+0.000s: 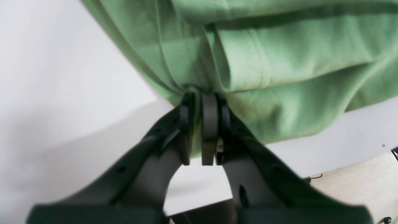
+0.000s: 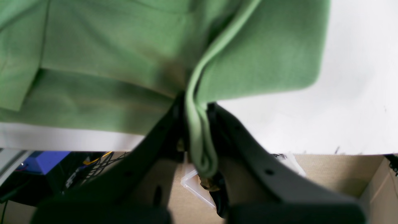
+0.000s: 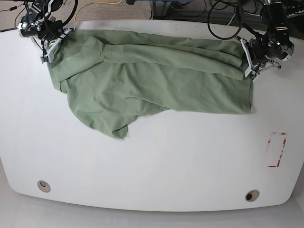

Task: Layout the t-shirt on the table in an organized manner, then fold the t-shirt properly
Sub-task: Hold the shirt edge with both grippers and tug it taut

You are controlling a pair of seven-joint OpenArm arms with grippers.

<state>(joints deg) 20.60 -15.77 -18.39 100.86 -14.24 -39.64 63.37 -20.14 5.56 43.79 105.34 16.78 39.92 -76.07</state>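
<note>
T-shirt (image 3: 152, 80) spread rumpled across far half of table (image 3: 156, 161), left gripper (image 1: 203, 124) clamped on one edge, right gripper (image 2: 194, 130) clamped on opposite edge — both pinching bunched cloth.

From my remote seat this reads as a robotics lab or test bench, not a home. The large white smooth worktop with rounded edges (image 3: 156, 161) carries two round grommet holes (image 3: 43, 185) and a small red-outlined rectangle mark (image 3: 277, 149) like a placement target. Behind its far edge I see loose black cables (image 3: 223, 19) tangled on a tan carpeted floor (image 3: 95, 9). The right wrist view shows more bundled wiring with a yellow lead (image 2: 96, 158), a blue box (image 2: 46, 160) and a brown cardboard carton (image 2: 342, 174) below the worktop edge.
</note>
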